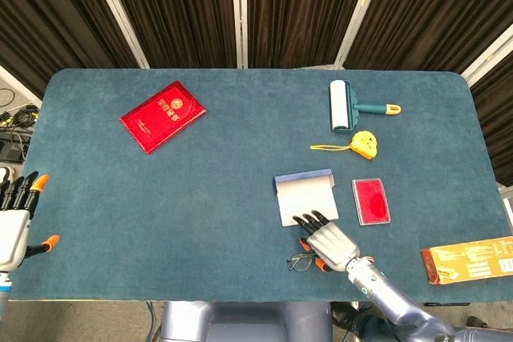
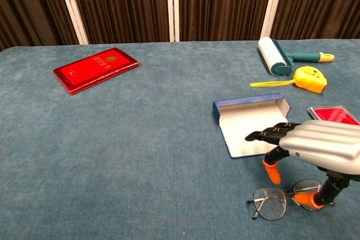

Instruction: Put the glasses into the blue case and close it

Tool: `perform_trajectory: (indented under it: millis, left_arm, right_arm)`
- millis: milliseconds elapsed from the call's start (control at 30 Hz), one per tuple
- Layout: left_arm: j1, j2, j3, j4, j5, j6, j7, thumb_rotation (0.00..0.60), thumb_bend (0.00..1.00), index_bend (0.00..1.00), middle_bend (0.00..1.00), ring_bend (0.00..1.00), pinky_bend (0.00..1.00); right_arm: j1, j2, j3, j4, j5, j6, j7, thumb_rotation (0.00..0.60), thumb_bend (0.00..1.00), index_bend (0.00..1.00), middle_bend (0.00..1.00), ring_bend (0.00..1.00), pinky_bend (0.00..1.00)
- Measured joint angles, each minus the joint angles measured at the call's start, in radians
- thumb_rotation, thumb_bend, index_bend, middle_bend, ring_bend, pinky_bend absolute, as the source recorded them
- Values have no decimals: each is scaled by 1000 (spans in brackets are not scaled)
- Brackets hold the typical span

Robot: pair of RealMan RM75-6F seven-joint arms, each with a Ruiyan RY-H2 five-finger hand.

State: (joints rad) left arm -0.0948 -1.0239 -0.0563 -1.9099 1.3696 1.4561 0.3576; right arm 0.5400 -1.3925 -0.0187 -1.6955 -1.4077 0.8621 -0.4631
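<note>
The glasses (image 2: pixel 288 199) lay near the tabletop's (image 1: pixel 200 190) front edge, just before the open case (image 2: pixel 251 124); the right hand (image 2: pixel 320 145) was down at table level beside them, fingers spread, holding nothing; the left hand (image 1: pixel 14 222) hung open off the left edge.

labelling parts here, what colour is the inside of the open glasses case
White or very pale inside the glasses case, with a blue outer shell; the chest view shows it best.

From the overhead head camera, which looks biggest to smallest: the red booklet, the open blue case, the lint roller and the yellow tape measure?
1. Red booklet
2. Open blue case, a little smaller, its near end hidden by the right hand
3. Lint roller
4. Yellow tape measure, smallest
</note>
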Motion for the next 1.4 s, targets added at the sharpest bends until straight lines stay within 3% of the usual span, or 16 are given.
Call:
perform_trajectory:
  millis: [1400]
  left_arm:
    - [-11,-4,7,2,-18,-10,7,600,0,0,0,0,0]
  right_arm:
    - [30,-26,-27,19,62,27,-35,600,367,627,0,0,0]
